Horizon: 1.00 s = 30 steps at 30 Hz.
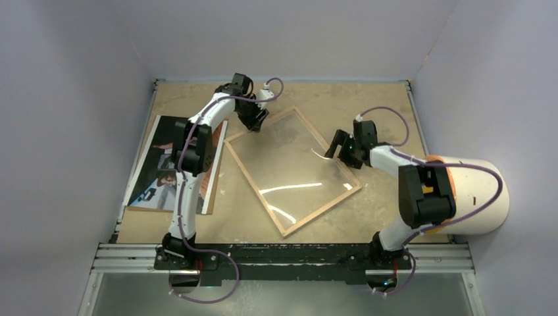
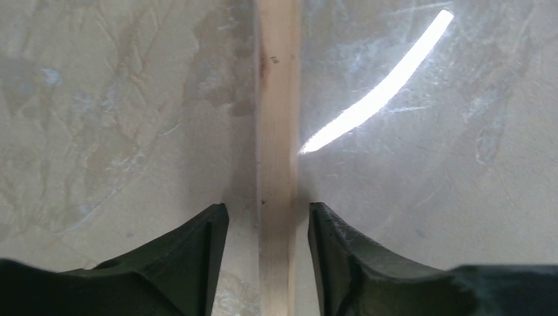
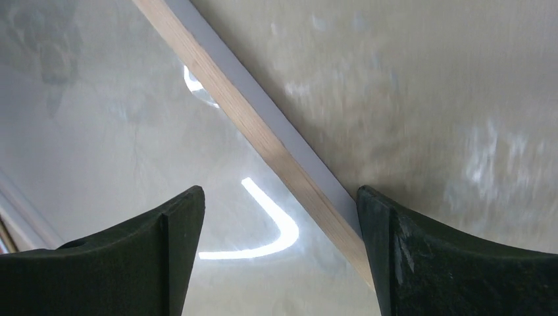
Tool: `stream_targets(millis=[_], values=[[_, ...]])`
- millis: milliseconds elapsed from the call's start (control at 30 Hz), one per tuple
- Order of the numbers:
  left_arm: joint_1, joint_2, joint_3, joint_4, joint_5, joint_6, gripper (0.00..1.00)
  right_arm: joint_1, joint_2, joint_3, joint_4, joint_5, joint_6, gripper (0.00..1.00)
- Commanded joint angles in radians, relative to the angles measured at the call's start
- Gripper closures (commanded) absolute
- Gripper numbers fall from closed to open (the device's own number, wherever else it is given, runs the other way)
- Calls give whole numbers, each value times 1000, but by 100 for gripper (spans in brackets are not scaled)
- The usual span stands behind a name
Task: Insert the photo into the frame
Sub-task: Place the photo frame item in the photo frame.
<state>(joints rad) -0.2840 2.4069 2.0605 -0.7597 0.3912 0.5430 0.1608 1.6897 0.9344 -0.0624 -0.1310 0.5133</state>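
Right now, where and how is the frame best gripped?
Pinch the frame by a thin rail from straight above: it lies flat on the table, so only its narrow rails fit a gripper. The left gripper hangs astride one rail, open.

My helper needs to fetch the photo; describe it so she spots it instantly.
At the left of the table, partly under the left arm, lies the photo. Unlike the light wooden frame beside it, it is a dark glossy print with a thin white border.
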Motion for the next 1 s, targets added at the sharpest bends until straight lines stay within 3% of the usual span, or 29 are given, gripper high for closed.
stream_targets(millis=[0,167,333,467,600,767,967], values=[[10,-11,81,-53,-64,15,43,13,-142,-209,-5,-10,150,13],[34,-216,-42,-139,5,-5,27,13,-277,-288,-37,41,155,15],[98,-521,-400,-113,70,-46,23,15,-323,-249,-62,38,128,16],[159,-670,-656,-94,144,-84,23,20,-311,-198,-48,55,93,15],[161,-716,-845,12,209,-205,20,22,-220,-145,-30,31,85,15],[182,-707,-893,165,263,-375,12,32,-237,-154,-9,38,88,15],[250,-635,-916,313,289,-532,12,35,-286,-188,-11,58,85,19]])
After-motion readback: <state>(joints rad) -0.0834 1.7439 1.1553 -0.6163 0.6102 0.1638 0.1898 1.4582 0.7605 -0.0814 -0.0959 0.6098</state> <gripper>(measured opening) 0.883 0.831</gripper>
